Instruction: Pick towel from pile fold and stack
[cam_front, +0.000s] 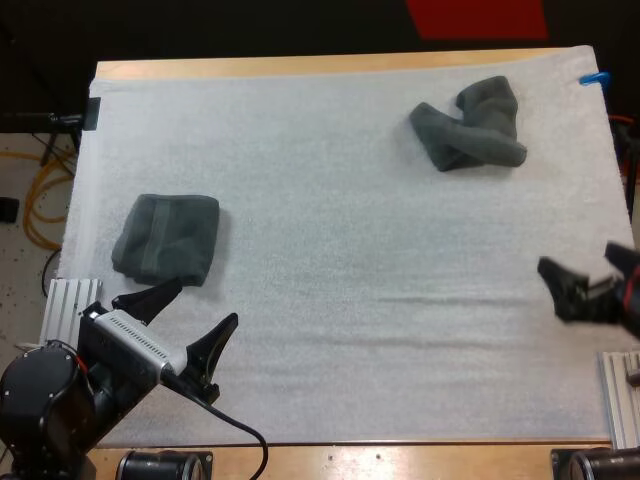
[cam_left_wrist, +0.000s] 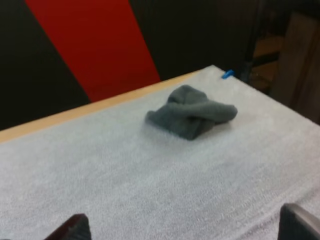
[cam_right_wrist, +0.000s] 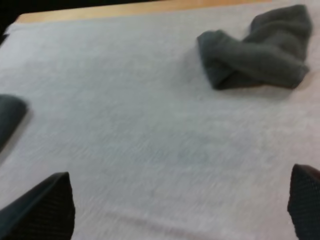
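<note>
L gripper (cam_front: 206, 304) & R gripper (cam_front: 577, 258) fingers spread, clear of crumpled towel (cam_front: 470, 126) & folded towel (cam_front: 168, 238).

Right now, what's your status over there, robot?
Left tool open, beside folded towel. Right tool open. Crumpled towel untouched, far side. Only bare mat between.

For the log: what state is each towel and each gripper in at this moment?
crumpled towel: bunched up, lying loose at the far right of the mat, no gripper on it.
folded towel: folded, lying flat at the mat's left side.
left gripper: jaws open, holding nothing, just short of the folded towel.
right gripper: jaws open, holding nothing.
</note>
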